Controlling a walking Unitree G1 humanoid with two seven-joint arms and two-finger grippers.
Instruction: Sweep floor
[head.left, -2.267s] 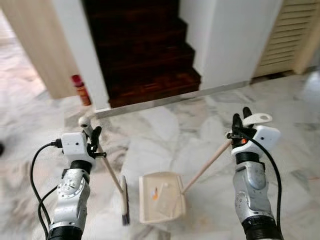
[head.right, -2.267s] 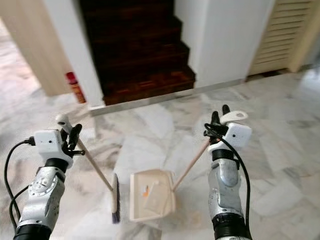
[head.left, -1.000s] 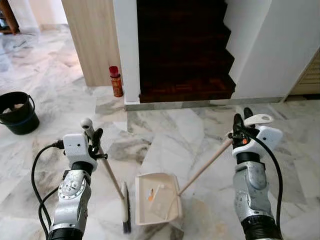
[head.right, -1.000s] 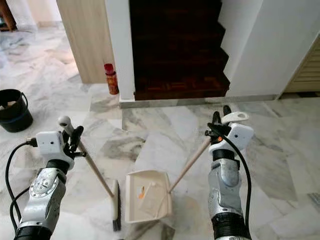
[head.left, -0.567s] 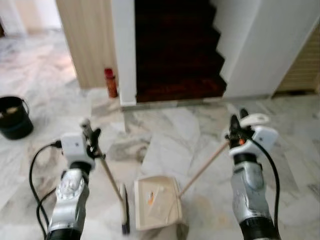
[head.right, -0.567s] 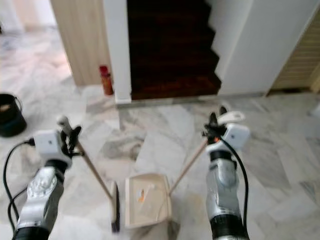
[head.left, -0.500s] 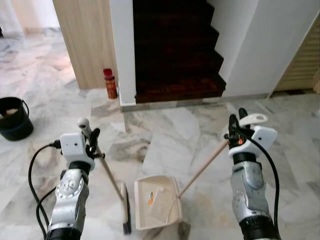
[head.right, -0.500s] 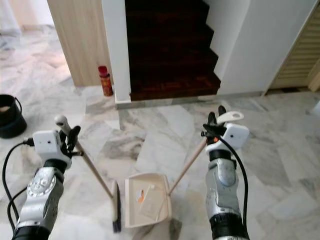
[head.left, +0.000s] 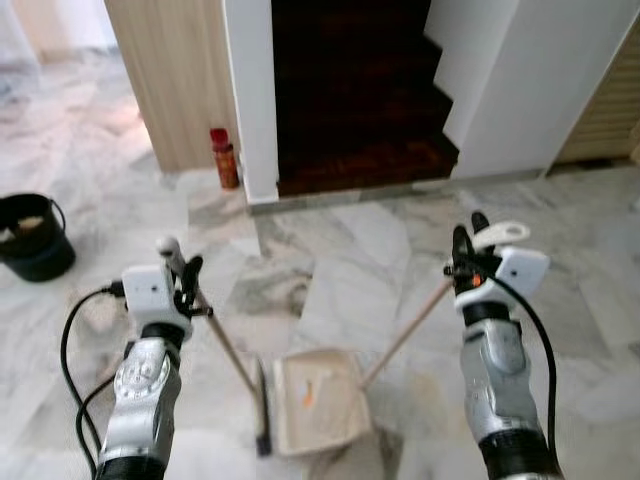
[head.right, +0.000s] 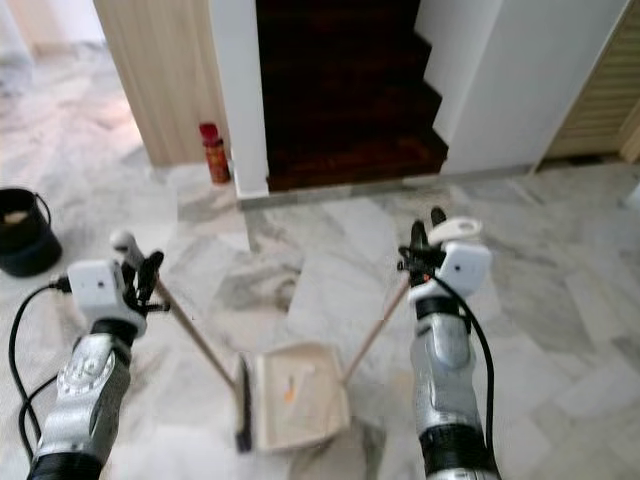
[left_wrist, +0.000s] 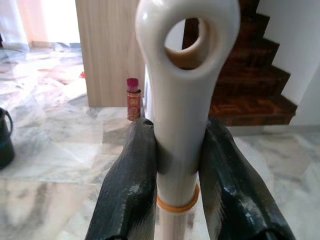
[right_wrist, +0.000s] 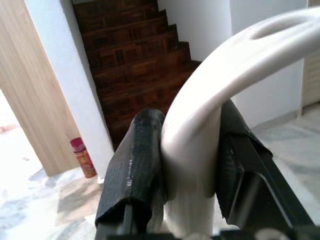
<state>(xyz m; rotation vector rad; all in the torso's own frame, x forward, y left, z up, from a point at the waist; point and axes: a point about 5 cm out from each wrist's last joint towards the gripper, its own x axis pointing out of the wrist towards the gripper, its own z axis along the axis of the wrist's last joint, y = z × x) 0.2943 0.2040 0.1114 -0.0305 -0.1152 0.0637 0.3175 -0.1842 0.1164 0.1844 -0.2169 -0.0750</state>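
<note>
On grey-veined marble floor (head.left: 340, 270), cream plastic dustpan (head.left: 318, 400) mouth faces dark-bristled broom head (head.left: 262, 412) just beside, robot's-left. Left gripper (head.left: 183, 278) clamped on cream broom handle (left_wrist: 180, 125); right gripper (head.left: 463, 250) clamped on dustpan's long cream handle (head.left: 405, 335). Handles slant apart, V-shape. Judgement: next sweep runs L→R into pan.

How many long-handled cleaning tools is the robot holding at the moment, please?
2: a broom gripped by the left hand, and a dustpan whose handle is gripped by the right hand.

Both silver arms raised forward, left claw (head.left: 183, 282) clamped, right claw (head.left: 466, 243) clamped
</note>
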